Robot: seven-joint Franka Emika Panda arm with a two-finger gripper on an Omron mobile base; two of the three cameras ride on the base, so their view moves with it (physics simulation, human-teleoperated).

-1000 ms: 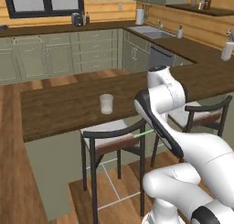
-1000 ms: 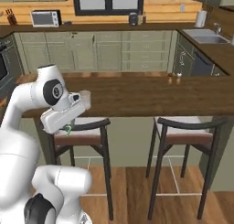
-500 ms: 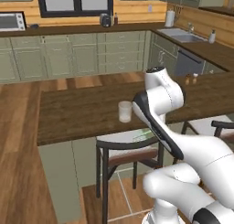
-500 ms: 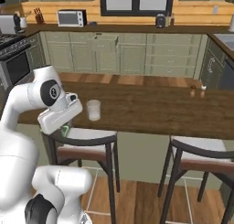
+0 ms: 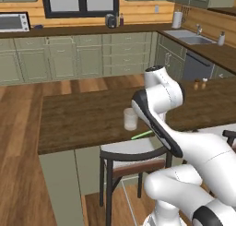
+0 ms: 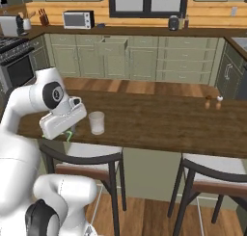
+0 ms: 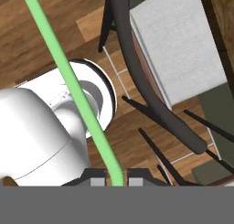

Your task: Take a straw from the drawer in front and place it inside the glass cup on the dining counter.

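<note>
Green and thin, the straw [image 7: 87, 104] sat pinched between the closed jaws, its length running up the hand view away from the fingertips [image 7: 137, 176]. From the left base view the straw [image 5: 142, 134] poked out sideways at the near edge of the bench [image 5: 83, 123], just beside and below the glass cup [image 5: 130, 119]. Over the last second the whole scene had slid across both base views as the base drove along, and the glass cup [image 6: 96, 123] had stayed just beside the gripper [image 6: 69, 135]. The stool [image 6: 84, 160] stood off to one side of the hand. That shift probably meant the carry was nearly over: the arm now seemed within reach of the cup. The straw was not yet above the rim, so a lift and a tilt toward upright would likely be needed before release.
</note>
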